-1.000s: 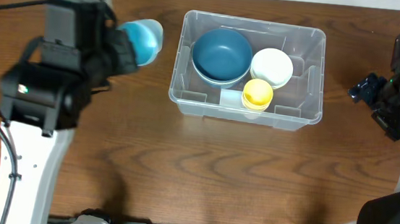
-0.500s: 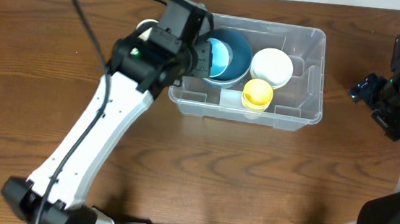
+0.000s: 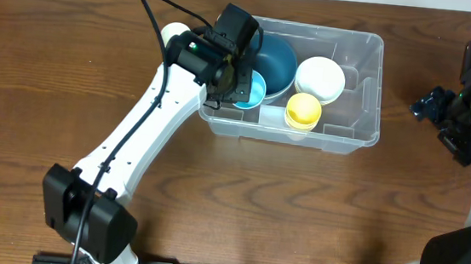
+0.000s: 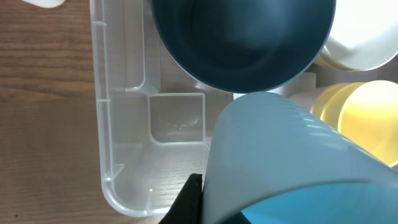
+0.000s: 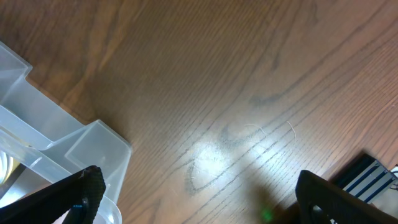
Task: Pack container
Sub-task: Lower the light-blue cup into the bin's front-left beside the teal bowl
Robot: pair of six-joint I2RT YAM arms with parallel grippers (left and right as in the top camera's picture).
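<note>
The container (image 3: 330, 147), a large clear plastic bin, sits at the table's back centre. Inside it are a dark blue bowl (image 3: 279, 61), a white bowl (image 3: 320, 77) and a yellow cup (image 3: 303, 111). My left gripper (image 3: 237, 79) reaches over the bin's left rim, shut on a light blue cup (image 3: 253, 91) that is tilted in the front left part, beside the dark blue bowl. In the left wrist view the light blue cup (image 4: 286, 149) fills the lower right, with one black finger (image 4: 189, 202) against its side. My right gripper (image 5: 199, 199) stands open over bare wood, right of the bin.
A small white object (image 3: 174, 33) lies on the table just left of the container, partly behind my left arm. The container's corner (image 5: 93, 149) shows at the left of the right wrist view. Brown wooden table (image 3: 297, 214) extends in front of the bin.
My left arm has swung right from the table's left side, carrying the light blue cup over the container's rim and down into its front left part. The right arm has not moved.
</note>
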